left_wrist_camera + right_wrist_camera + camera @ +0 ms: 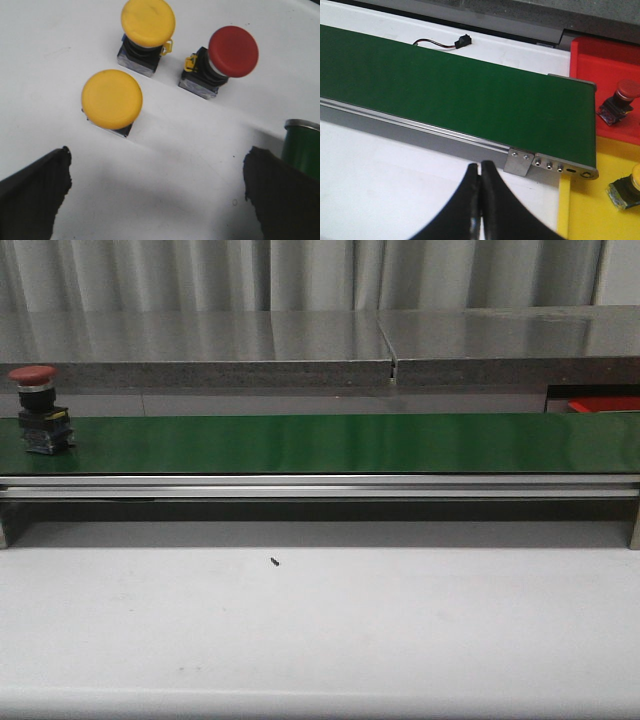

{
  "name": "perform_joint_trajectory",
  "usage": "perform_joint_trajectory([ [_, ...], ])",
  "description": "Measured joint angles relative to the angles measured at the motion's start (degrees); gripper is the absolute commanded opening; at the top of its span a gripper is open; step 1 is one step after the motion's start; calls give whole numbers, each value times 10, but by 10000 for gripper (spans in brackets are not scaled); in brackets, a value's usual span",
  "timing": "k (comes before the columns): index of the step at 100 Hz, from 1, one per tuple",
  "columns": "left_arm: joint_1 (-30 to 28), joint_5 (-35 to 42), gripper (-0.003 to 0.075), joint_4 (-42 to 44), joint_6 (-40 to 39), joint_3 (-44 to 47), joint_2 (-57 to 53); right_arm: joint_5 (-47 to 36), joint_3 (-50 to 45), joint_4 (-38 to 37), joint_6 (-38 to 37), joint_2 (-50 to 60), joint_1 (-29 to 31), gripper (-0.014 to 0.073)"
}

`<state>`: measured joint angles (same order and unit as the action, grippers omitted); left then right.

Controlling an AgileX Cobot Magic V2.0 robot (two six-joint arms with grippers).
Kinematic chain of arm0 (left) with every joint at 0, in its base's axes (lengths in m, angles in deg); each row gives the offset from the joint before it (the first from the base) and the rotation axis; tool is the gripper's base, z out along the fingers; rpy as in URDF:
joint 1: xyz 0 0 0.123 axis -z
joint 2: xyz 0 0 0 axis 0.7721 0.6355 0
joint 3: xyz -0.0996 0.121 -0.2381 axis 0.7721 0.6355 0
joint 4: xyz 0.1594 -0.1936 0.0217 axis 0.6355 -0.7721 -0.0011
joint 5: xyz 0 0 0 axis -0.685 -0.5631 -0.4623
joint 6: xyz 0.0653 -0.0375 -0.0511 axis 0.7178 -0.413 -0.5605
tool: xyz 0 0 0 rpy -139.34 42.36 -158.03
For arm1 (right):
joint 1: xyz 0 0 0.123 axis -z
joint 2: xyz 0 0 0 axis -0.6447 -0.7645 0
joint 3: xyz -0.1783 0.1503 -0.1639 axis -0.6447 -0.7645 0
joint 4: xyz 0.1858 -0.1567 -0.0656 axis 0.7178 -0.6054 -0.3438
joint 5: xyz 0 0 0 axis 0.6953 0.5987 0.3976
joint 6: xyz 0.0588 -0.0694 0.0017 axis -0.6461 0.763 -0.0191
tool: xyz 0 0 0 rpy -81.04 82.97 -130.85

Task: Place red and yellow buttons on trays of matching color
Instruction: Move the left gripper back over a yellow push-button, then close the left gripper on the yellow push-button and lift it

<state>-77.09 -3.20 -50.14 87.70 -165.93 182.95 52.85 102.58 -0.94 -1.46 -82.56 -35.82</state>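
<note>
A red button (38, 410) stands upright at the far left end of the green conveyor belt (330, 443). In the left wrist view my left gripper (157, 192) is open and empty over the white table; two yellow buttons (112, 99) (147, 25) and a red button (227, 57) stand beyond it. My right gripper (480, 172) is shut and empty over the table, beside the belt's end (565, 135). A red tray (607, 75) holds a red button (619, 102); a yellow tray (592, 210) holds a yellow button (627, 192).
The green belt end roller (301, 150) shows beside the left gripper's finger. A small black connector with wires (462, 40) lies behind the belt. A grey stone ledge runs behind the conveyor. A small dark speck (274, 561) lies on the white table.
</note>
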Motion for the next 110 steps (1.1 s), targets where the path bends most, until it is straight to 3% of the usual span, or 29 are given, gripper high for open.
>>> perform_joint_trajectory([
  [39, 0, -13, 651, 22, -6, -119, 95, 0, 0, 0, 0, 0, 0, -116],
  [74, -1, -25, 634, 44, -11, -148, 139, 0, 0, 0, 0, 0, 0, -116],
  [95, -1, -10, 497, 49, -11, -148, 142, 0, 0, 0, 0, 0, 0, -116],
  [110, -1, 1, 311, 50, -11, -148, 143, 1, 0, 0, 0, 0, 0, -116],
])
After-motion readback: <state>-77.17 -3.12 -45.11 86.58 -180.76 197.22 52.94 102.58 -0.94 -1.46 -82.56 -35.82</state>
